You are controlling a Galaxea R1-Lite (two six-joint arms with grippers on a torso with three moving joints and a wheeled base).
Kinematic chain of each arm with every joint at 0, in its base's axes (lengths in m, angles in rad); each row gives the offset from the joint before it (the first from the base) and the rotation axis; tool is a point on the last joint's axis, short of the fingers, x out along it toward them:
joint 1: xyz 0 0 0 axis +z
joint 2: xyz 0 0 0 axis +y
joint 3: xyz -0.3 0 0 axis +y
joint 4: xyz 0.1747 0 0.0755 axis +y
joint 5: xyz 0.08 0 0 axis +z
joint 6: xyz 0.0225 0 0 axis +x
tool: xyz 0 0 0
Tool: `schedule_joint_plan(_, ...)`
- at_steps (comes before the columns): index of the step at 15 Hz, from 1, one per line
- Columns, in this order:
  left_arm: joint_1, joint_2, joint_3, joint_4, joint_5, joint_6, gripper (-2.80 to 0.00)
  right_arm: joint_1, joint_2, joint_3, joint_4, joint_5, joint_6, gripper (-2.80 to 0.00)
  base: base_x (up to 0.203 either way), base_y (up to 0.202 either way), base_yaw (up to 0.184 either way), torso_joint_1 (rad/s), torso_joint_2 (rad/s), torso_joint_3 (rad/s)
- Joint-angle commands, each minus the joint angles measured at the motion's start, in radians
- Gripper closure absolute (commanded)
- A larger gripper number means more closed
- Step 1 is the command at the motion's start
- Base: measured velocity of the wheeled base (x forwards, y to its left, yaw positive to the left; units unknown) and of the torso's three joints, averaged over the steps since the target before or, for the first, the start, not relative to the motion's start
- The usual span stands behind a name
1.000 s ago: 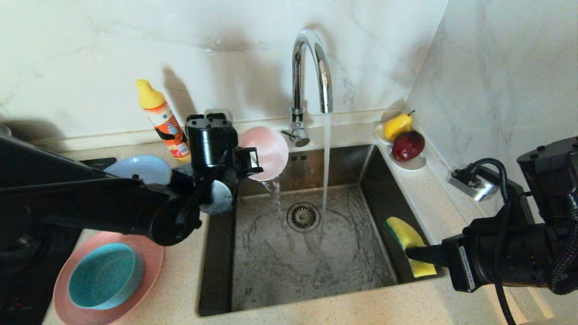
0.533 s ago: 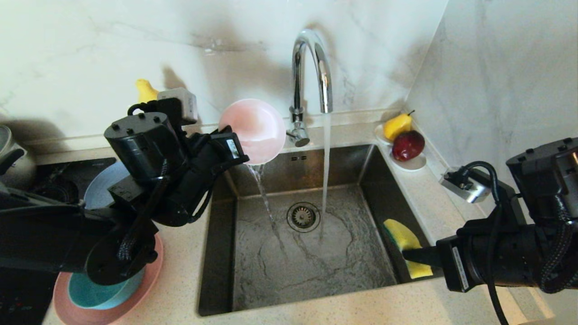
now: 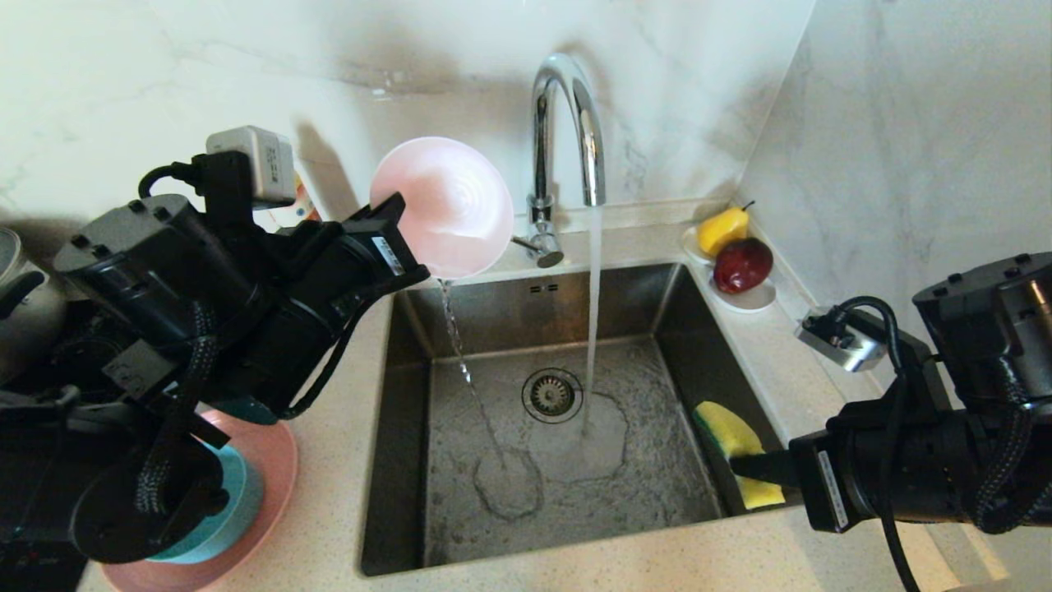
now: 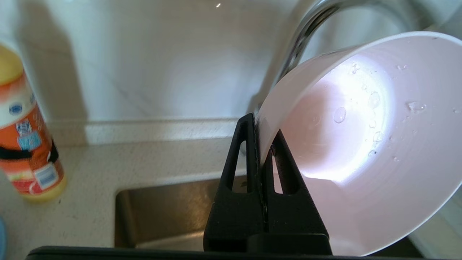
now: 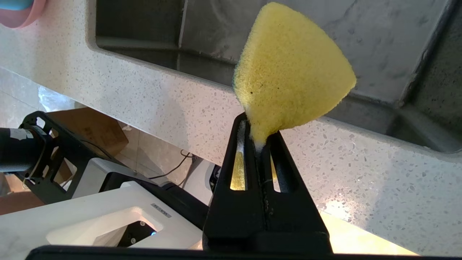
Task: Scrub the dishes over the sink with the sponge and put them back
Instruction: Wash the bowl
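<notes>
My left gripper (image 3: pixel 393 233) (image 4: pixel 261 124) is shut on the rim of the pale pink-white bowl (image 3: pixel 440 205) (image 4: pixel 361 144). It holds the bowl tilted on its side above the back left corner of the sink (image 3: pixel 493 308), and a thin trickle of water falls from it. My right gripper (image 3: pixel 744 466) (image 5: pixel 258 133) is shut on the yellow sponge (image 3: pixel 734 444) (image 5: pixel 288 68) at the sink's right wall, near the front. The pink plate (image 3: pixel 275 477) with the teal bowl (image 3: pixel 238 493) on it lies on the counter at the front left, partly behind my left arm. The grey-blue plate is hidden.
The chrome faucet (image 3: pixel 567 123) runs a stream onto the basin floor beside the drain (image 3: pixel 551 395). A white dish holding a pear (image 3: pixel 723 228) and a red fruit (image 3: pixel 742 265) sits at the back right. An orange detergent bottle (image 4: pixel 25 137) stands by the wall on the left.
My left arm has lifted the pink-white bowl up and leftwards, and the water pouring from it has thinned to a trickle. The right arm and sponge have stayed put.
</notes>
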Motion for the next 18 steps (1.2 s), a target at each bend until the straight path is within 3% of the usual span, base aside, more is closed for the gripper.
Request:
schedule_joint_plan(1, 0.002, -0.027, 0.007, -0.006, -0.006, 0.003, 0.00, 0.001, 0.005, -0.001, 0.001, 0.001, 0.008, 0.00, 0.000, 0.000, 0.000, 0.000, 0.00, 0.000)
schedule_joint_plan(3, 0.006, -0.058, 0.040, -0.009, -0.061, 0.022, 0.00, 0.001, 0.005, -0.002, 0.001, 0.001, 0.012, 0.00, 0.000, 0.000, 0.000, 0.000, 0.00, 0.000)
schedule_joint_plan(6, 0.006, -0.054, 0.047, -0.002, -0.070, 0.018, 0.00, 0.002, 0.001, -0.004, 0.001, 0.002, 0.012, 0.00, 0.000, 0.000, 0.000, 0.000, 0.00, 0.000)
schedule_joint_plan(8, 0.008, -0.059, 0.058, 0.082, -0.083, 0.010, 0.00, 0.007, -0.008, -0.008, 0.001, 0.006, 0.012, 0.00, 0.000, 0.000, 0.000, 0.000, 0.00, 0.000)
schedule_joint_plan(10, 0.019, -0.079, 0.051, 0.281, -0.083, 0.004, 0.00, 0.020, -0.028, -0.022, 0.006, 0.031, 0.015, 0.00, 0.000, 0.000, 0.000, 0.000, 0.00, 0.000)
schedule_joint_plan(12, 0.025, -0.133, -0.002, 0.617, -0.084, -0.048, 0.00, 0.049, -0.044, -0.062, 0.016, 0.093, 0.029, 0.00, 0.000, 0.000, 0.000, 0.000, 0.00, 0.000)
schedule_joint_plan(14, 0.026, -0.206, -0.044, 0.882, -0.113, -0.082, 0.00, 0.076, -0.046, -0.118, 0.050, 0.179, 0.050, 0.00, 0.000, 0.000, 0.000, 0.000, 0.00, 0.000)
schedule_joint_plan(16, 0.024, -0.279, -0.053, 1.031, -0.219, -0.100, 0.00, 0.089, -0.044, -0.162, 0.086, 0.301, 0.074, 0.00, 0.000, 0.000, 0.000, 0.000, 0.00, 0.000)
schedule_joint_plan(18, 0.017, -0.285, -0.040, 1.048, -0.234, -0.091, 0.00, 0.103, -0.020, -0.211, 0.138, 0.457, 0.081, 0.00, 0.000, 0.000, 0.000, 0.000, 0.00, 0.000)
